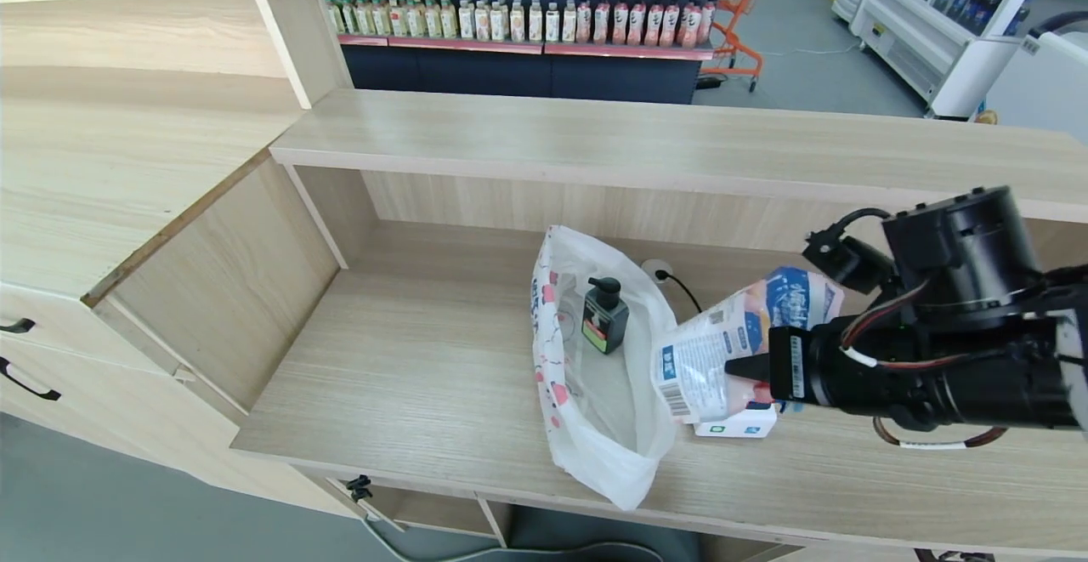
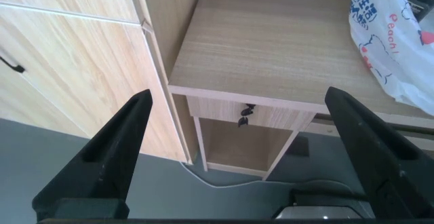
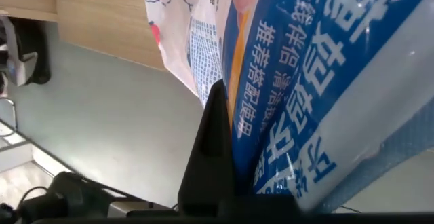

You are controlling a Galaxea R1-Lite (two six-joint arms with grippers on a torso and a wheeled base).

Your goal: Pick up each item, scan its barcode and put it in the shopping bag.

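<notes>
My right gripper (image 1: 752, 375) is shut on a blue, white and peach plastic package (image 1: 731, 341), holding it tilted just right of the shopping bag's mouth. Close up, the package (image 3: 319, 81) lies against one dark finger (image 3: 215, 156); the other finger is hidden behind it. The white shopping bag (image 1: 595, 392) with pink print stands open on the counter, with a dark pump bottle (image 1: 604, 315) upright inside. A white box (image 1: 738, 424) lies on the counter under the package. My left gripper (image 2: 237, 159) hangs open and bare off the counter's front edge, left of the bag (image 2: 390, 41).
A small white round device (image 1: 657, 269) with a black cable sits behind the bag. The wooden counter (image 1: 408, 375) has a raised ledge behind and a tall side panel on the left. Keys hang from a drawer (image 2: 245, 113) under the front edge.
</notes>
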